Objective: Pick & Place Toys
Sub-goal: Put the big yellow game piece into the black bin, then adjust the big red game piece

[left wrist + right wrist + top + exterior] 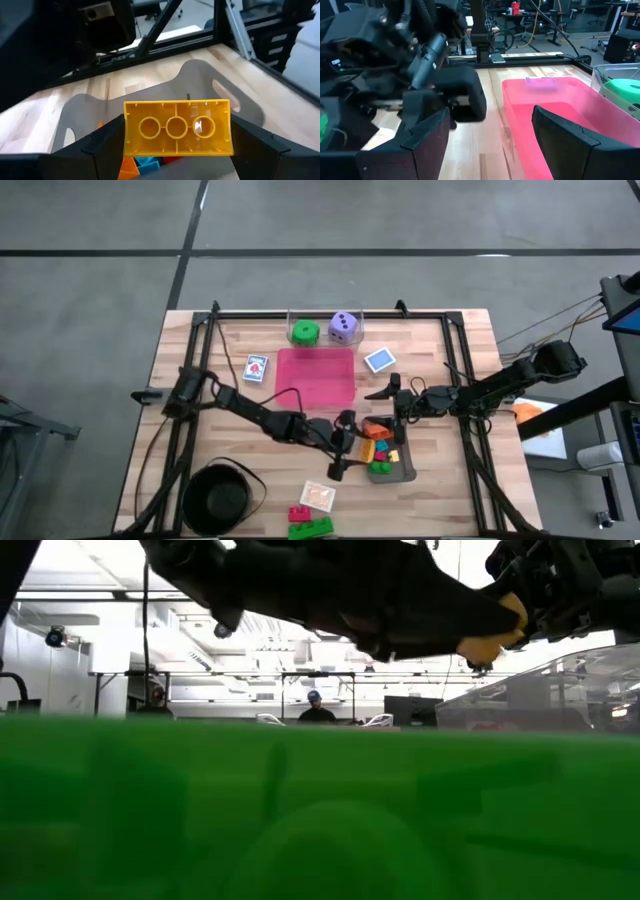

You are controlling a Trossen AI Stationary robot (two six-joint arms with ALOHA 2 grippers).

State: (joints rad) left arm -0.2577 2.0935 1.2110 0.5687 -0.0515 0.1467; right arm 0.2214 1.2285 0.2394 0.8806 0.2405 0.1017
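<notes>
Toys lie scattered over a wooden table (250,500) seen from above. At the far left of the spread, near the front edge, sits a black round bowl (220,500). Farther back is a small blue card (256,368). Next, at the front edge, come a red brick (299,513) and a green brick (311,528), touching, with a small orange card (318,496) just behind them. At the back a green die (305,333) and a purple die (344,327) sit inside a clear tray (293,317); a pink tray (316,376) lies just in front of it.

The left gripper (343,452) hangs over the left end of a grey tray (405,472) that holds a heap of coloured bricks (381,452). Its fingers are clamped on a yellow brick (177,127) — the wrist view shows the brick's hollow underside squeezed between both dark fingers (260,145), above the grey tray.

To the right, another blue card (379,360) lies beside the pink tray. The right gripper (393,392) sits near that card, its fingers apart and holding nothing — its wrist view looks across the pink tray. The low view is mostly blocked by a green blur, probably the green brick.
</notes>
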